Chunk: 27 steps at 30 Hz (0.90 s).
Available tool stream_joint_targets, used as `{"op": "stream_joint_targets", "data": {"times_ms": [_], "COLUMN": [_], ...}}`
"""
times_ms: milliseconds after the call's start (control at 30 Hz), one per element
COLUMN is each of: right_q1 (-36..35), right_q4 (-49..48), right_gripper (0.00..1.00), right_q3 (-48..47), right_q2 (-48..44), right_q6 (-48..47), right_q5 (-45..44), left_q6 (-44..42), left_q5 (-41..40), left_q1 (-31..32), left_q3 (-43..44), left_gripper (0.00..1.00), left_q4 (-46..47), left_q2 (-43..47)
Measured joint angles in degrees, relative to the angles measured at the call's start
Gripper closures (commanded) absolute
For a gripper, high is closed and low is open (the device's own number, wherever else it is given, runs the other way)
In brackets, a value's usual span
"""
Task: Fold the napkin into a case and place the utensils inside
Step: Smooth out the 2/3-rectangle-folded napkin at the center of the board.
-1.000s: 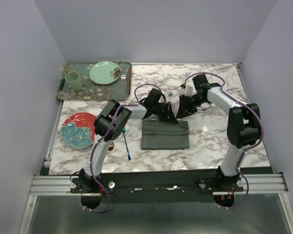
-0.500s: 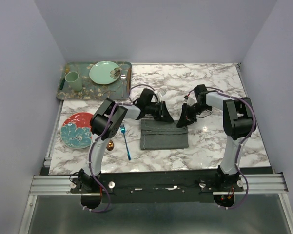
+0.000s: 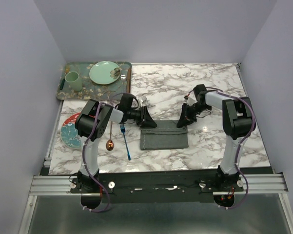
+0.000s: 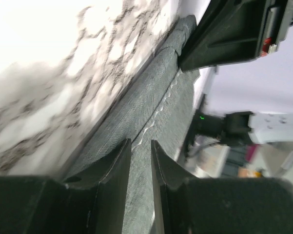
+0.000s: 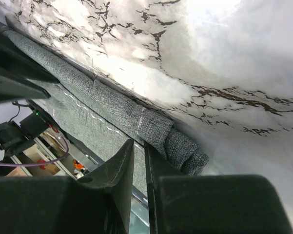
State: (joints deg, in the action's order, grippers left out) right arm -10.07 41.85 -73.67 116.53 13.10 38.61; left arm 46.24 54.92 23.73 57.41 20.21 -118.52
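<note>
The dark grey napkin (image 3: pixel 164 137) lies folded into a narrow band on the marble table (image 3: pixel 205 146), with a rolled fold along its far edge (image 5: pixel 136 119). My left gripper (image 3: pixel 150 120) is at the band's far left corner, jaws almost together, with cloth (image 4: pixel 161 117) showing through the slit. My right gripper (image 3: pixel 182 121) is at the far right corner, jaws almost together, tips against the rolled fold. The blue fork (image 3: pixel 125 142) and the copper spoon (image 3: pixel 110 140) lie on the table left of the napkin, untouched.
A red flowered plate (image 3: pixel 72 131) sits at the left edge. A patterned green tray (image 3: pixel 68 92) at the back left holds a green cup (image 3: pixel 72 80), a pale green plate (image 3: pixel 104 72) and a brown-handled utensil (image 3: pixel 127 78).
Only the left gripper moved along the napkin's far edge. The left one slid to the left corner and uncovered the spoon. The right one has stayed at the right corner for half a second.
</note>
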Motion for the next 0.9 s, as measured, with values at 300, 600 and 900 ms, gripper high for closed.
{"op": "stream_joint_targets", "data": {"times_ms": [300, 600, 900], "right_q1": [-0.2, -0.2, -0.2], "right_q4": [1.0, 1.2, -4.0], "right_gripper": [0.74, 0.57, 0.55], "right_q3": [-1.0, -1.3, -2.1], "right_q2": [0.7, -0.7, -10.0], "right_q6": [0.3, -2.8, -1.8], "right_q5": [-0.2, 3.9, 14.7], "left_q6": [-4.3, -10.5, -12.3], "left_q5": [5.5, 5.1, 1.7], "left_q1": [-4.8, -3.4, 0.0], "left_q3": [1.2, 1.4, 3.4], "left_gripper": [0.64, 0.66, 0.67], "left_q4": [-4.8, -11.0, -12.9], "left_q2": [-1.3, 5.0, 4.2]}}
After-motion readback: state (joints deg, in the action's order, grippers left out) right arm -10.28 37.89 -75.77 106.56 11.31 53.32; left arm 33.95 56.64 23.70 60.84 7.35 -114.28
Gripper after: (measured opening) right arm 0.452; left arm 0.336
